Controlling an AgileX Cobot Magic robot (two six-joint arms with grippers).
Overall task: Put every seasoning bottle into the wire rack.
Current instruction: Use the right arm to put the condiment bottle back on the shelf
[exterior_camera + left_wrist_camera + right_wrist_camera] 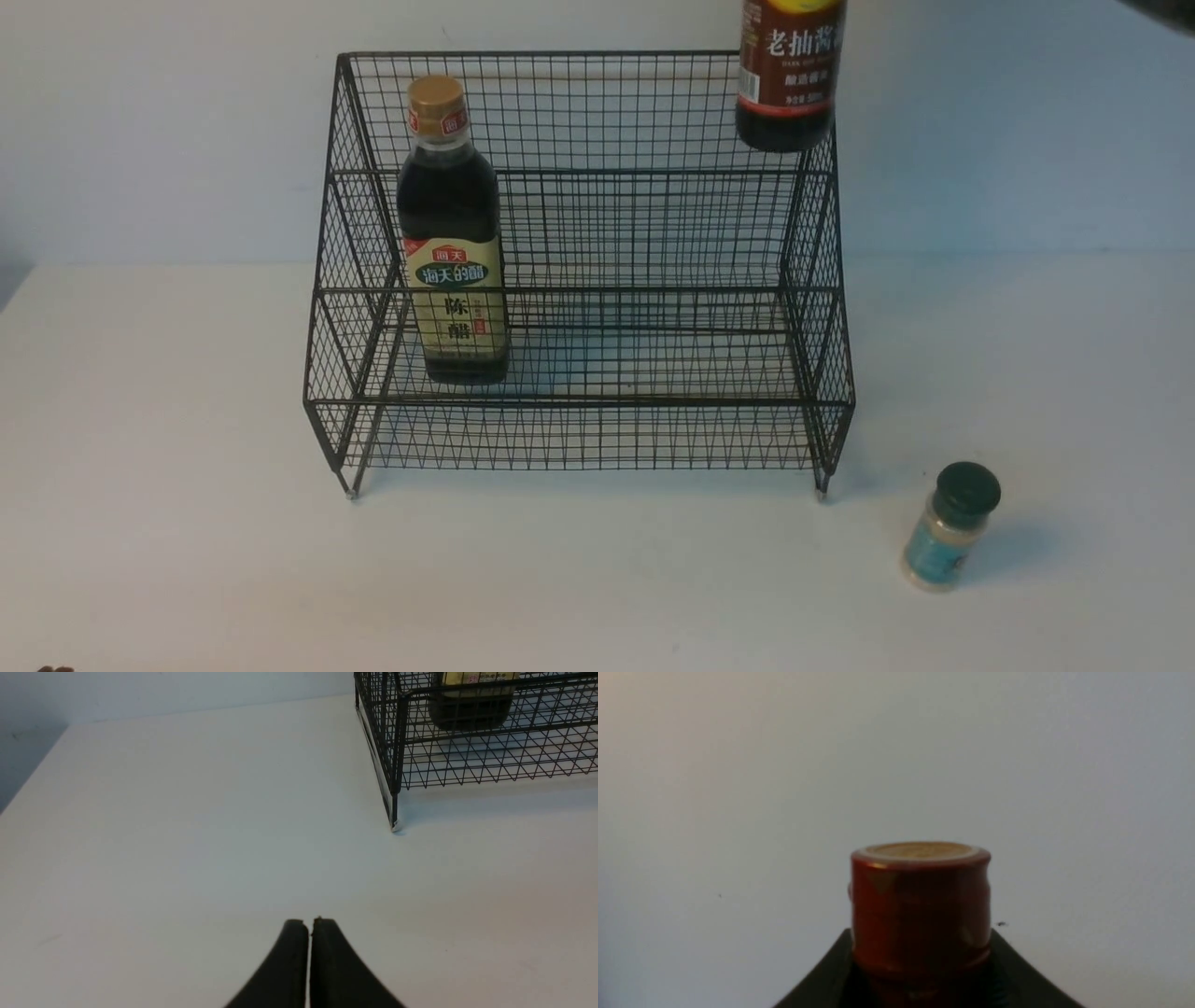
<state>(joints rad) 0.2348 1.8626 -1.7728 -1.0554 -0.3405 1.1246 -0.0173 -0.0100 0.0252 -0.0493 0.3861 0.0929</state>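
Observation:
The black wire rack (579, 403) stands mid-table. A tall dark vinegar bottle (453, 233) with a gold cap stands upright inside it at the left. The brown-labelled dark bottle (789, 65) hangs in the air over the rack's top right corner, its upper part cut off by the frame. In the right wrist view my right gripper (920, 934) is shut on that bottle just under its red cap (920, 891). The small green-capped shaker (948, 527) stands on the table to the right of the rack's front. My left gripper (309, 921) is shut and empty, low over bare table.
The left wrist view shows the rack's left front foot (394, 823) and corner ahead of the left gripper, with the vinegar bottle's base (472, 704) behind the mesh. A pale wall rises behind the white table (187, 467).

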